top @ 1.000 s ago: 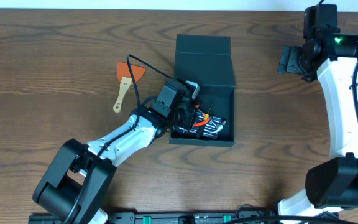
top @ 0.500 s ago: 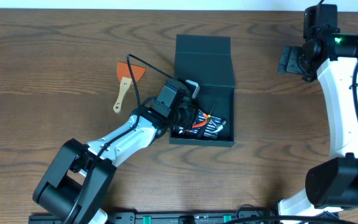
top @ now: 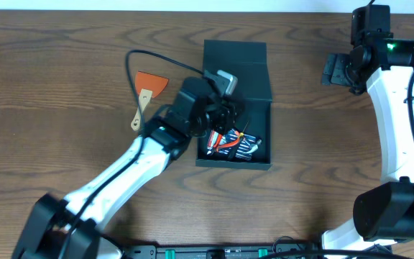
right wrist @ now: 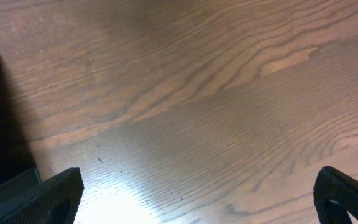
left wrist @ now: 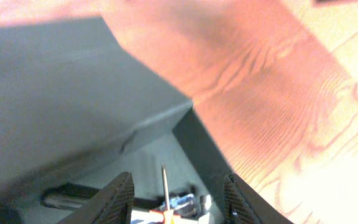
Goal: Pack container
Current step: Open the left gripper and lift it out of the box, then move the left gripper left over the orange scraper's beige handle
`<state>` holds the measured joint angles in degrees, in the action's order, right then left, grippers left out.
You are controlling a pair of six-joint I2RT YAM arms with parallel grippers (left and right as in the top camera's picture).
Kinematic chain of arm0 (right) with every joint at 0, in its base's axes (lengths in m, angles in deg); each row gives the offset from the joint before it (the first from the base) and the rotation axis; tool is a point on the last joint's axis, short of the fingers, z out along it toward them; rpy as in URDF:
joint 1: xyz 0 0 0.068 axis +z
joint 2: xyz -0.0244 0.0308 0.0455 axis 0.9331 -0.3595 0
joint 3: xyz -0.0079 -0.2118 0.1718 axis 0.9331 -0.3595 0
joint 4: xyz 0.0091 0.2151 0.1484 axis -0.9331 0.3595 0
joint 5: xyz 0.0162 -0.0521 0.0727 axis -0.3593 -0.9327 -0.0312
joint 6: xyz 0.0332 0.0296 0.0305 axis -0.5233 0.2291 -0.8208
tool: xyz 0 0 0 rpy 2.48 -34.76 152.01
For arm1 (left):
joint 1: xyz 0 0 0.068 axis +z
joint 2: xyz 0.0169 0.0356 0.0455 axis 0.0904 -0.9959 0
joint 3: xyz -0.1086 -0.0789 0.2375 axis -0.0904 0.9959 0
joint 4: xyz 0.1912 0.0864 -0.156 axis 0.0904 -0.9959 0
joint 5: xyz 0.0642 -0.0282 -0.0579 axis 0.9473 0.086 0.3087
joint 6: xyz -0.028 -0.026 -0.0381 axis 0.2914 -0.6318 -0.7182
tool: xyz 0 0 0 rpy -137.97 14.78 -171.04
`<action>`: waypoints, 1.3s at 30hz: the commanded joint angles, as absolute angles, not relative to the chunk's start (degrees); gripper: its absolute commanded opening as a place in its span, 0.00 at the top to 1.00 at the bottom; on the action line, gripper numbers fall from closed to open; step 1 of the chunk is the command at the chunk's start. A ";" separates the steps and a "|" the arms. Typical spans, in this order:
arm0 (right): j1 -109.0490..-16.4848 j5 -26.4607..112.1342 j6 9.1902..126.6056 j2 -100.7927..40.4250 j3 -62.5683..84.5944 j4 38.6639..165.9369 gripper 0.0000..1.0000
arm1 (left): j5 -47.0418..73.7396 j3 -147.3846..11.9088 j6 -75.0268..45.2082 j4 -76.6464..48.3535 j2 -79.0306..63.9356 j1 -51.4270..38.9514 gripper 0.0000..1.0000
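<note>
Left gripper (left wrist: pixel 178 182), mine: jaws now parted and empty, risen from the tools (top: pixel 234 144) just let go inside the container (top: pixel 236 68), frame centre. Right gripper (right wrist: pixel 194 196): wide, empty. Scraper (top: pixel 148 90), upper left: still unpacked.

A dark, wood-grained table (top: pixel 63 65) carries the dark grey container (top: pixel 237 72), which sits on it with its flap lid open. Left of the container and apart from it lies what looks like a small scraper (top: pixel 145 97), its orange blade level with the container's lid and its pale wooden handle angled away.
</note>
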<state>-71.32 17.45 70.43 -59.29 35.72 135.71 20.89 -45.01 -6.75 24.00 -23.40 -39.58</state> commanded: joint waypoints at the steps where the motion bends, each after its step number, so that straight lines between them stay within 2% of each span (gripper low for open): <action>1: -71.41 17.23 69.62 -59.07 36.86 135.73 0.01 | 27.60 -46.17 -6.37 20.33 -19.73 -37.70 0.55; 6: -71.41 17.23 69.62 -59.07 36.86 135.73 0.01 | 38.44 -46.17 -6.33 10.78 -16.13 -33.68 0.55; 15: -71.41 17.23 69.62 -59.07 36.86 135.73 0.01 | 48.39 -46.17 -6.11 2.39 -15.84 -23.08 0.50; 17: -71.41 17.23 69.62 -59.07 36.86 135.73 0.01 | 48.34 -46.17 -4.01 2.10 -16.50 -20.78 0.49; 18: -71.41 17.23 69.62 -59.07 36.86 135.73 0.01 | 48.34 -46.17 -3.05 2.08 -16.87 -19.84 0.39; 19: -71.41 17.23 69.62 -59.07 36.86 135.73 0.01 | 48.32 -46.17 -1.72 2.10 -17.44 -18.84 0.34; 21: -71.41 17.23 69.62 -59.07 36.86 135.73 0.01 | 48.32 -46.17 1.54 2.10 -18.71 -17.29 0.30; 31: -71.41 17.23 69.62 -59.07 36.86 135.73 0.01 | 47.64 -46.17 14.94 2.15 -27.67 -15.12 0.21; 39: -71.41 17.23 69.62 -59.07 36.86 135.73 0.01 | 42.90 -46.17 16.75 1.97 -34.92 -14.45 0.15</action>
<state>-71.32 17.45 70.43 -59.29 35.72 135.71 46.09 -45.60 14.61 2.28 -32.76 -15.28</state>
